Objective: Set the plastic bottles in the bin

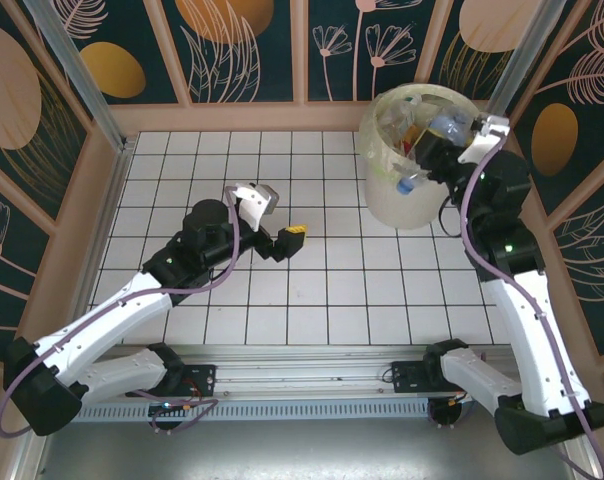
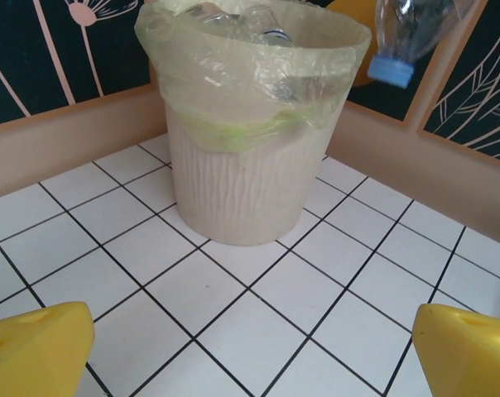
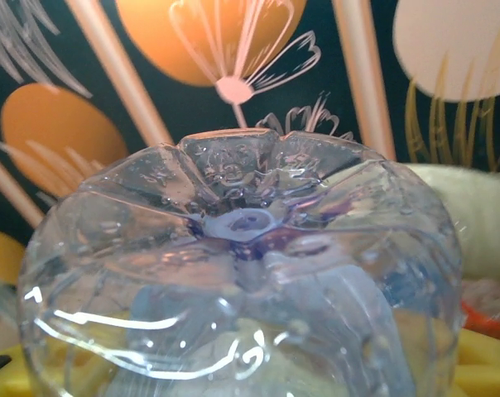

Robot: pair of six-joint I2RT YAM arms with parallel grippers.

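Entry, top and wrist views. Your left gripper (image 2: 250, 356) is held well above the white tiled table with black grid lines (image 2: 233, 331). Its yellow fingers (image 2: 36, 347) are spread wide with nothing between them.

Ahead of that gripper, well apart, stands the large round cream plastic bin (image 2: 242, 182), upright on the tiles. A thin yellow-green clear bag liner (image 2: 233, 58) is folded over its rim. Several clear plastic bottles (image 2: 233, 18) lie inside, seen at the mouth. The top view shows orange tints among them.

Your right gripper (image 3: 242, 368) is raised at the bin's mouth and grips a clear plastic bottle with a blue cap (image 2: 403, 37). The bottle's petal-moulded base faces your wrist camera, very close. The yellow finger pads (image 3: 486, 360) show at both lower sides of its body.

Seen from the left gripper, this bottle hangs up and to the right, tilted, cap downward. The cap is slightly below and just beside the bin's right rim. It is outside the rim, not over the mouth.
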